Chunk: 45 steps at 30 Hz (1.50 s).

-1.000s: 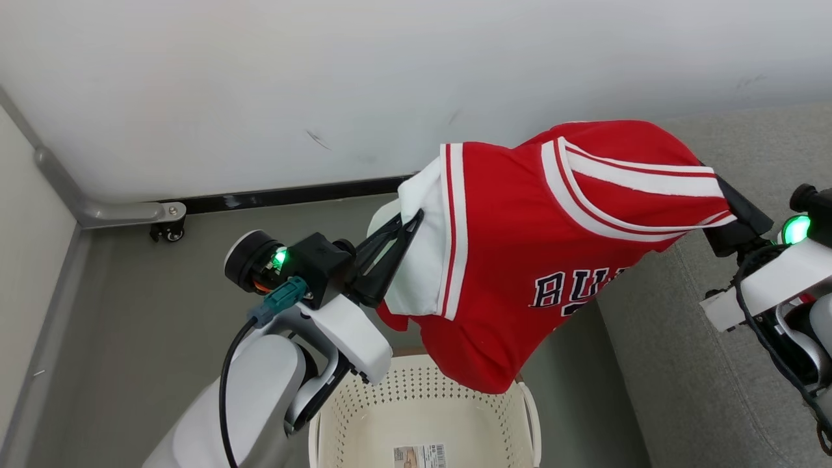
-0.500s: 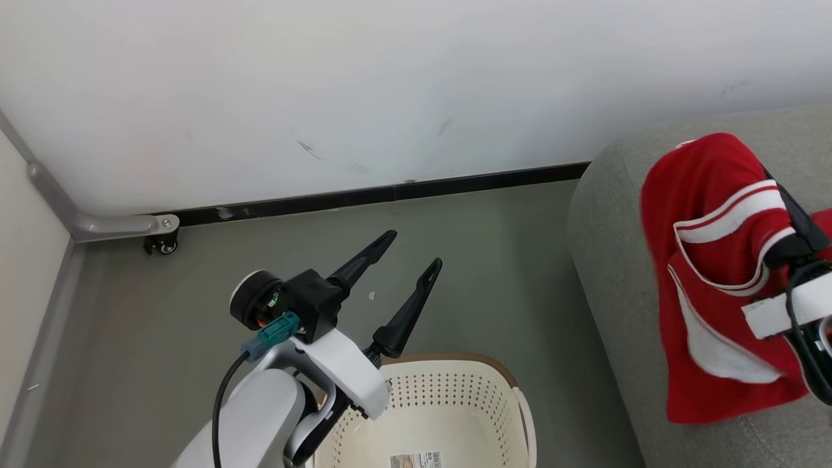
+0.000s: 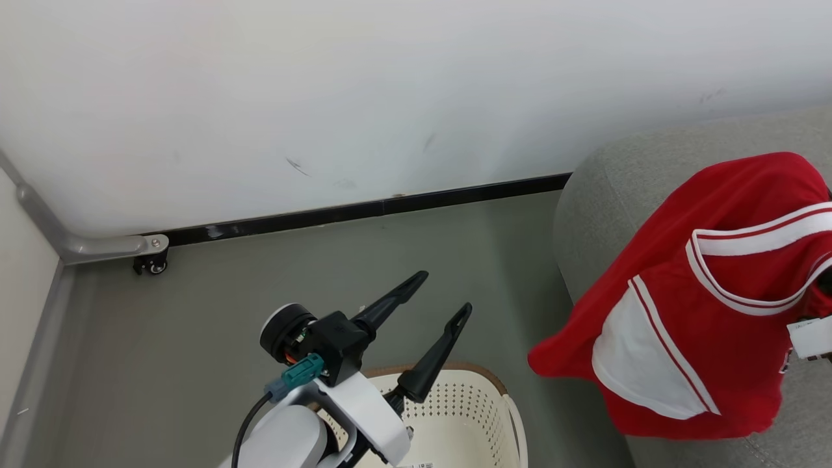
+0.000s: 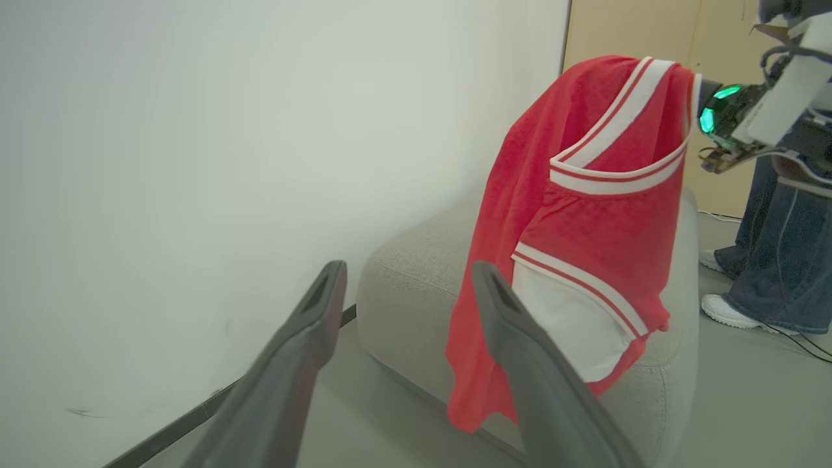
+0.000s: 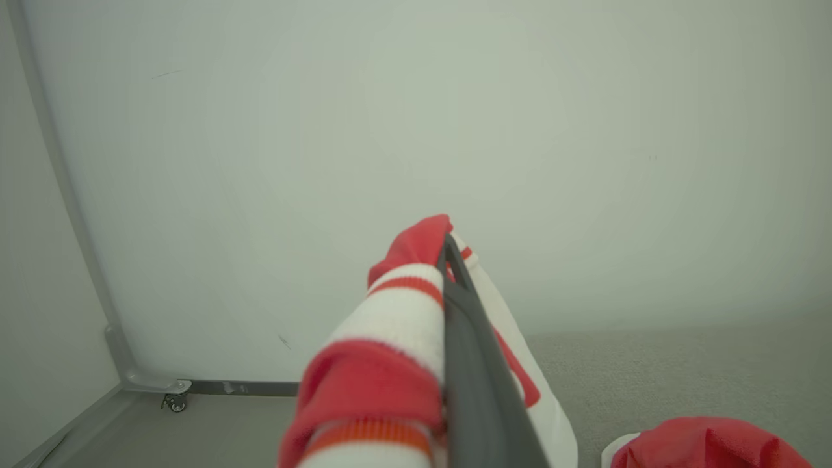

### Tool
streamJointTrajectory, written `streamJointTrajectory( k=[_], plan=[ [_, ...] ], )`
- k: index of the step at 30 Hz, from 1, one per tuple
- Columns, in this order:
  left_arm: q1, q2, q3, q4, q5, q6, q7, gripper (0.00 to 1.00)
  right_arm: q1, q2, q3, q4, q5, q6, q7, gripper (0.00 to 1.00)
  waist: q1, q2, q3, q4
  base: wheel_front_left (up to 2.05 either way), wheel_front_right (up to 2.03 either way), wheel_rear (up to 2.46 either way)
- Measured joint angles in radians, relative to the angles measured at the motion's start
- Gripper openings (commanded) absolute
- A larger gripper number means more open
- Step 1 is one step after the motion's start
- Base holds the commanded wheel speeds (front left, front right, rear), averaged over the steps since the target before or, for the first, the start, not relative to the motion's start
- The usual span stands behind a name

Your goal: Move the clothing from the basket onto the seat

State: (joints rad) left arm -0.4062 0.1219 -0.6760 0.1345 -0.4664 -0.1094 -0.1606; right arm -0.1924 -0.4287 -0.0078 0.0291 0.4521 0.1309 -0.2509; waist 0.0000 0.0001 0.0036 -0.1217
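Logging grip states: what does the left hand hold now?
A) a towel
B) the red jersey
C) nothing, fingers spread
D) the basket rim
C: the left hand is open and empty by the basket; the right hand holds the jersey at the seat.

**White shells, black joints, dark fingers**

The left arm (image 3: 289, 442) wears a smooth white shell. It ends in a black wrist block (image 3: 338, 338), which has a round grey-capped cylinder (image 3: 285, 323) beside it. A teal plug (image 3: 300, 374) feeds a black cable (image 3: 247, 416). The left gripper (image 3: 444, 291) has two long, tapering dark fingers (image 3: 390, 304). The right arm (image 4: 790, 84) is also white and carries a glowing green light (image 4: 715, 109).
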Motion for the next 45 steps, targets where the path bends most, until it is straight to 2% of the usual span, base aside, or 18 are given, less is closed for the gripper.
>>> streamJointTrajectory(
  k=[24, 34, 39, 45],
  plan=[
    [0.028, -0.023, -0.085, -0.036, -0.035, -0.009, -0.030, 1.00, 0.131, 0.028, -0.078, -0.078, -0.014, 0.000, 0.000, 0.00, 0.0000, 0.0000, -0.027, -0.118, 0.00, 0.00, 0.00],
    [0.030, -0.024, -0.092, -0.053, -0.035, -0.009, -0.035, 1.00, 0.152, 0.052, -0.049, -0.052, 0.004, 0.000, 0.000, 0.00, 0.0000, 0.0000, -0.021, -0.165, 0.00, 0.00, 0.00],
    [0.039, -0.023, -0.093, -0.058, -0.033, -0.007, -0.034, 1.00, 0.117, 0.055, -0.032, -0.028, 0.029, 0.000, 0.002, 0.00, 0.0000, 0.0000, -0.006, -0.168, 0.00, 0.00, 0.00],
    [0.045, -0.012, -0.094, -0.060, -0.016, 0.005, -0.025, 1.00, -0.058, 0.050, -0.029, 0.023, 0.052, 0.000, 0.037, 0.00, 0.0000, 0.0000, 0.018, -0.156, 0.00, 0.00, 0.00]
  ],
)
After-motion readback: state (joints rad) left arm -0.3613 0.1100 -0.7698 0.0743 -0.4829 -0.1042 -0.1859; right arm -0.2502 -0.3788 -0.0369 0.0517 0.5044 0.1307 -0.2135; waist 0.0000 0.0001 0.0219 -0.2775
